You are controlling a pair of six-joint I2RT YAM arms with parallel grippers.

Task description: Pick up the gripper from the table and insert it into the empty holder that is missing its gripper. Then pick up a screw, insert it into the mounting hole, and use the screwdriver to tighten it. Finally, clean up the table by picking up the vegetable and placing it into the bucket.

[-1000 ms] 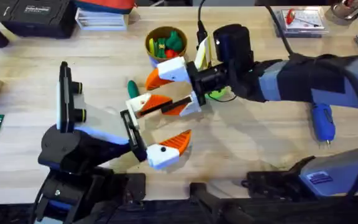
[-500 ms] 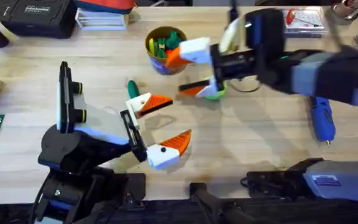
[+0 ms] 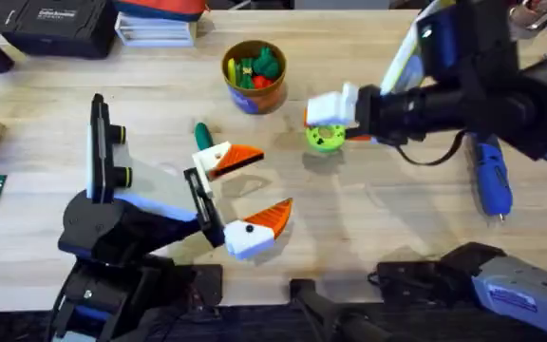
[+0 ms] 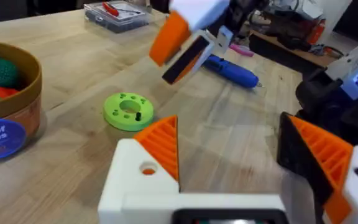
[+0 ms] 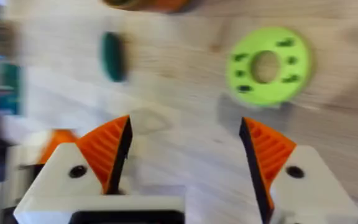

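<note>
Overhead: one loose vegetable (image 3: 201,134), one bucket (image 3: 254,74).

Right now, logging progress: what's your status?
Right gripper open, empty, by disc. Left gripper open. Orange piece in holder. Vegetable on table.

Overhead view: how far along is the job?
Done, apparently: the gripper sits in the holder. In hand: nothing; the right gripper hangs open above the lime disc. Left: screwing, as the screwdriver lies on the table, and the vegetable lies outside the bucket.
</note>
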